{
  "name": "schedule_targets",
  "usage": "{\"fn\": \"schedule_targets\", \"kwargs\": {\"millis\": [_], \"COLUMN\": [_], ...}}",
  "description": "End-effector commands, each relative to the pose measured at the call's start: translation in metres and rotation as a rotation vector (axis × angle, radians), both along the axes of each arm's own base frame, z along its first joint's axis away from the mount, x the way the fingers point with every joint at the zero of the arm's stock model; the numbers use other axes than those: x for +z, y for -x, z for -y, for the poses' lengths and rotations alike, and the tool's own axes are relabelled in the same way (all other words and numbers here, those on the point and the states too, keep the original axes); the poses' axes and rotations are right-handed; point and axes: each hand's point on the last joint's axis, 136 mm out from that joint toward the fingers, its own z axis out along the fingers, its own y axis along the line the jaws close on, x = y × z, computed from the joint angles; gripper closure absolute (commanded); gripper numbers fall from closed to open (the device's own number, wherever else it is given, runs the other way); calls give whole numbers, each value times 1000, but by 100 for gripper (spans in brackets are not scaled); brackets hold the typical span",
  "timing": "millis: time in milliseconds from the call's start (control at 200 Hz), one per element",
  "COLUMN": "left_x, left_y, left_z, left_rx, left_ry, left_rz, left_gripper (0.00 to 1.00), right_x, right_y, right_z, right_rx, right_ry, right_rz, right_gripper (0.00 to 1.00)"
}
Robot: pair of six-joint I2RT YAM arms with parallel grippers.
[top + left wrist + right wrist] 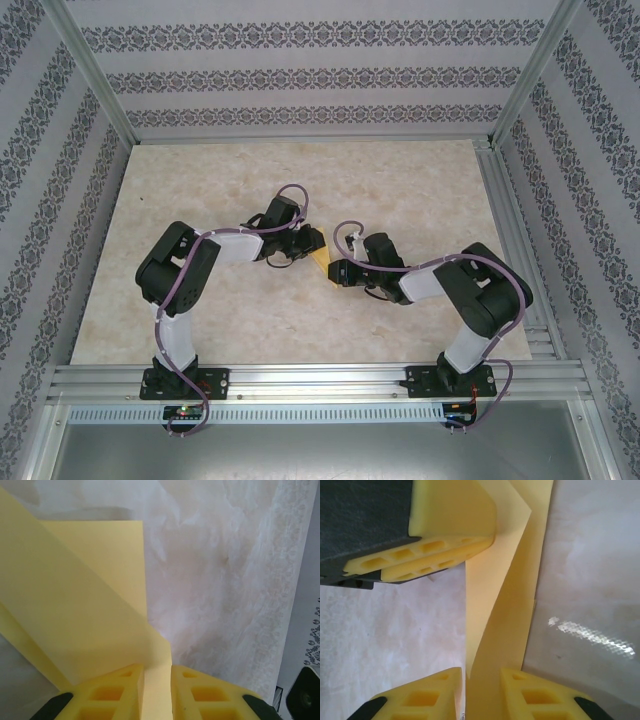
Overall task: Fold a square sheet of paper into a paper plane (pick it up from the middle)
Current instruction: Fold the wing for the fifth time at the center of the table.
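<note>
1. Fingers of the left gripper are clamped nearly closed on the paper.
2. Right gripper has its jaws slightly apart with the paper between them; I cannot tell whether it grips.
3. Paper, creased, spans between both grippers over the middle of the tabletop.

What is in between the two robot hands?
The yellow sheet of paper lies between the left gripper and the right gripper in the top view. Each wrist view shows it reaching between that gripper's fingers.

Yellow square sheet of paper, creased, part-folded, raised above the table centre
</note>
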Motion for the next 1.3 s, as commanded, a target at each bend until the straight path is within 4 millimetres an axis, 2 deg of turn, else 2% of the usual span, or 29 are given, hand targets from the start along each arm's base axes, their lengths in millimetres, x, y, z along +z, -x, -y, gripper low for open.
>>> {"fn": "schedule_targets", "kwargs": {"millis": [0, 190, 440, 629, 1009, 1194, 1294], "left_x": [0, -1, -3, -1, 26, 30, 26], "left_y": [-1, 0, -1, -2, -2, 3, 6], "left_z": [5, 4, 5, 6, 6, 4, 3], "left_rx": [-20, -21, -27, -33, -68, -82, -85], "left_ry": [-10, -15, -17, -14, 2, 16, 8], "left_rz": [11, 10, 11, 19, 114, 139, 127], "left_gripper": [78, 78, 78, 78, 76, 74, 73], "right_x": [1, 2, -6, -5, 4, -1, -5], "right_y": [1, 3, 5, 3, -4, -4, -3], "right_z": [-2, -7, -5, -6, -2, -1, -2], "right_rx": [23, 35, 19, 0, -58, -63, -60], "right_ry": [42, 29, 28, -37, -159, -146, -143], "right_rz": [25, 18, -24, -68, -152, -186, -201], "right_gripper": [76, 85, 93, 98, 100, 100, 100]}}
